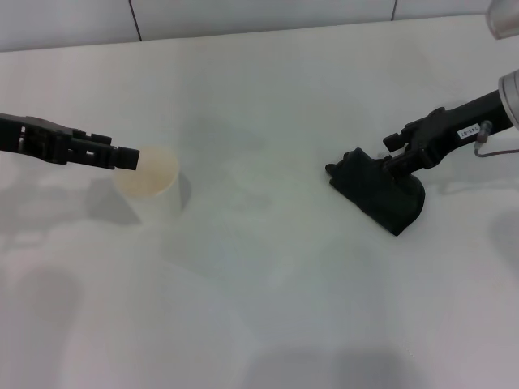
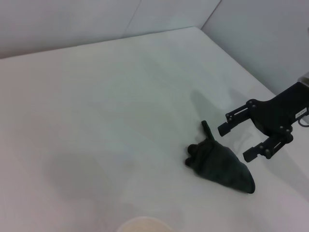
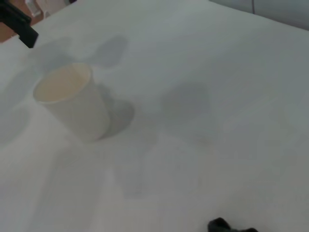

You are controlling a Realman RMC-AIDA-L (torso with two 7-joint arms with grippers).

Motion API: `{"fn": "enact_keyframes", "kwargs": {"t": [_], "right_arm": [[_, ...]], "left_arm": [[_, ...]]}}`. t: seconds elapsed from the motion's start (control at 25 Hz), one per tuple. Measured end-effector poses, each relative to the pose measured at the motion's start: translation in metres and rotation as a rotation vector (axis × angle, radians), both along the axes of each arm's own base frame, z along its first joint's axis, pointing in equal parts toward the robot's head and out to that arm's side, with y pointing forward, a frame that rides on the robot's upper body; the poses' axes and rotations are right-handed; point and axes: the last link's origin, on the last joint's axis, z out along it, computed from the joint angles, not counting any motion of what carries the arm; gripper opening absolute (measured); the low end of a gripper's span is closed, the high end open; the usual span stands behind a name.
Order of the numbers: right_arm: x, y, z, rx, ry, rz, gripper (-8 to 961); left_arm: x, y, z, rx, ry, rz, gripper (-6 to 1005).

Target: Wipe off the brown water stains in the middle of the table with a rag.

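The black rag lies crumpled on the white table at the right. It also shows in the left wrist view and at the edge of the right wrist view. My right gripper hovers at the rag's far right edge. The left wrist view shows it open, with its fingers spread just beside the rag and nothing between them. My left gripper is at the left, next to a paper cup. No brown stain shows in any view.
A white paper cup stands upright at the left, just beyond the left gripper's tip; it also shows in the right wrist view. A tiled wall runs along the table's far edge.
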Motion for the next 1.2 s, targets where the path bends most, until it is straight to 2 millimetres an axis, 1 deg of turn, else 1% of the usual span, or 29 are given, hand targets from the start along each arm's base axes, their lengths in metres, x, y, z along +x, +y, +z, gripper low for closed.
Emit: {"fn": "enact_keyframes", "kwargs": {"t": [0.2,0.24,0.44,0.56,0.68,0.76,0.88,1.04,1.12,1.2], "right_arm": [[0.000,-0.003,0.004,-0.009,0.021,0.012,783],[-0.001,-0.004,0.005,-0.008,0.034,0.019,779],[-0.011,-0.011,0.011,0.014,0.171,0.111,771],[-0.010,-0.015,0.014,0.042,0.222,0.144,770],[-0.007,-0.020,0.013,0.071,0.264,0.153,770],[-0.005,-0.024,0.012,0.082,0.290,0.150,770],[-0.005,-0.027,0.010,0.083,0.313,0.150,770],[-0.004,-0.031,0.009,0.089,0.336,0.154,770],[-0.003,-0.032,0.010,0.092,0.343,0.155,770],[-0.003,-0.032,0.010,0.099,0.348,0.155,770]], "left_arm": [[-0.001,-0.002,0.000,-0.016,0.010,0.004,860],[-0.001,-0.003,0.000,-0.021,0.014,0.006,860],[-0.004,-0.007,0.000,-0.043,0.026,0.011,860],[-0.006,-0.009,-0.002,-0.040,0.011,0.014,860],[-0.008,-0.012,-0.007,-0.041,-0.010,0.017,860],[-0.010,-0.017,-0.015,-0.050,-0.026,0.020,860],[-0.017,-0.027,-0.028,-0.053,-0.053,0.032,860],[-0.028,-0.038,-0.038,-0.045,-0.075,0.060,860],[-0.033,-0.041,-0.038,-0.024,-0.091,0.075,860],[-0.042,-0.043,-0.031,0.045,-0.143,0.095,860]]}}
